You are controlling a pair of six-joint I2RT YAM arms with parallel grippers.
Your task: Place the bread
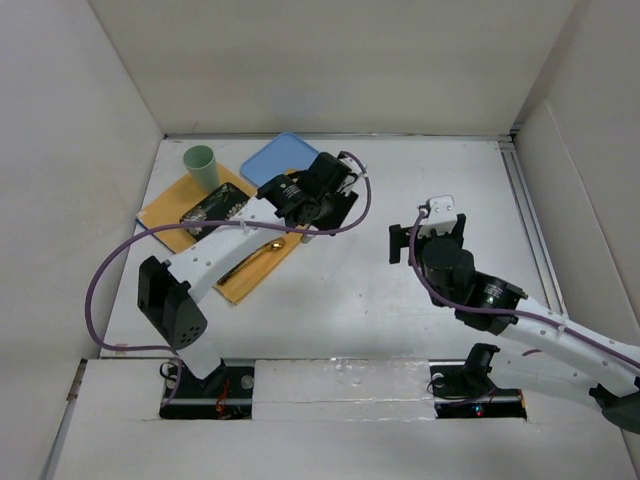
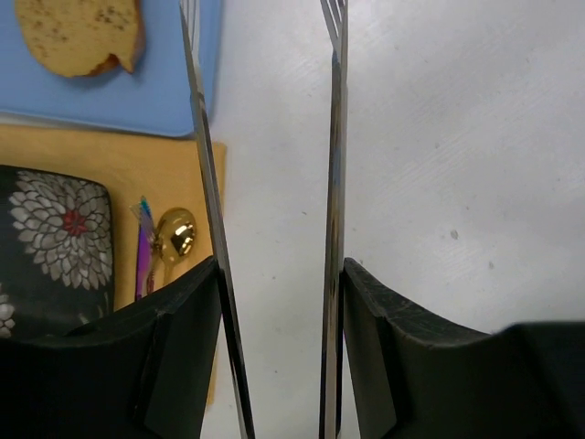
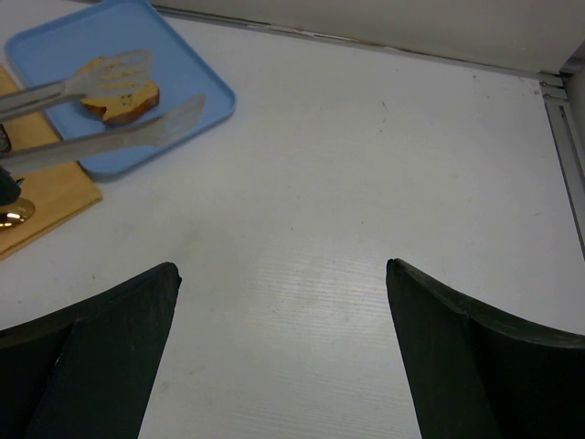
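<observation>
Top view: the left hand reaches to the upper middle of the frame, over the near corner of a blue plate. Only a small edge of the bread can be seen here; the arm covers the rest of it. To the left, an orange mat carries a green cup, a black flowered dish and a gold spoon. The right hand sits right of centre, well apart from the plate, over the bare white surface.

Left wrist view: the left hand pinches a pair of metal tongs, 1 black finger pressed against the outside of each arm. The 2 tong arms run up the middle of the frame with a gap between them that shows only the surface. The bread lies flat on the plate in the upper left corner, left of the left tong arm and outside the gap. Below the plate are the mat, the dish and the spoon.

Right wrist view: the right hand is spread wide with nothing between its 2 fingers. In the upper left, the bread rests on the plate. The tong tips are parted, 1 crossing the bread's far edge and 1 just in front of it. Whether they touch the bread cannot be told.
</observation>
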